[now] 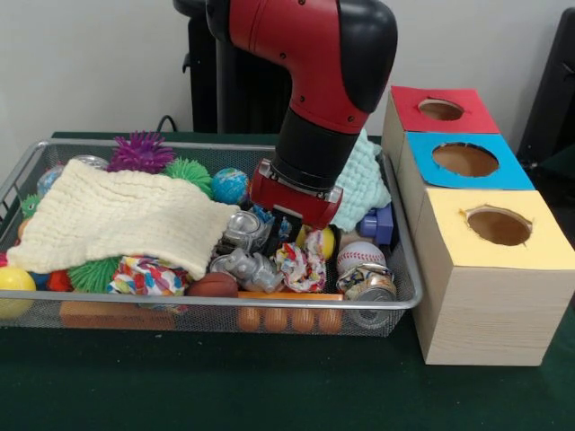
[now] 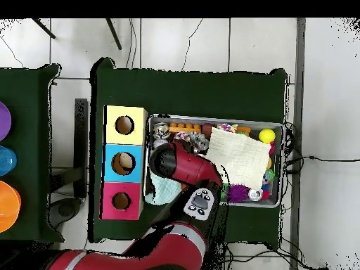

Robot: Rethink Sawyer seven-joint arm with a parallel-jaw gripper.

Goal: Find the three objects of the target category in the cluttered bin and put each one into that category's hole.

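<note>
The wire mesh bin (image 1: 27, 171) is full of clutter; it also shows in the overhead view (image 2: 275, 126). My gripper (image 1: 288, 226) is low in the bin's right half, just behind a printed fabric bundle (image 1: 301, 267). Its tips are buried among the objects, so its state is hidden. A second printed bundle (image 1: 148, 275) lies at the front left, partly under the cream cloth. I see no third bundle. The yellow-topped box's hole (image 1: 499, 226) is to the right of the bin, but to its left in the overhead view (image 2: 124, 125). In the overhead view the arm hides the gripper.
A cream cloth (image 1: 117, 215) covers the bin's left half and a mint-green cloth (image 1: 364, 184) lies behind the arm. Crushed cans (image 1: 250, 269), a baseball (image 1: 360, 256), a tin (image 1: 368, 285) and spiky balls (image 1: 141, 151) crowd the bin. Blue-topped (image 1: 465, 159) and red-topped (image 1: 440, 109) boxes stand behind the yellow one.
</note>
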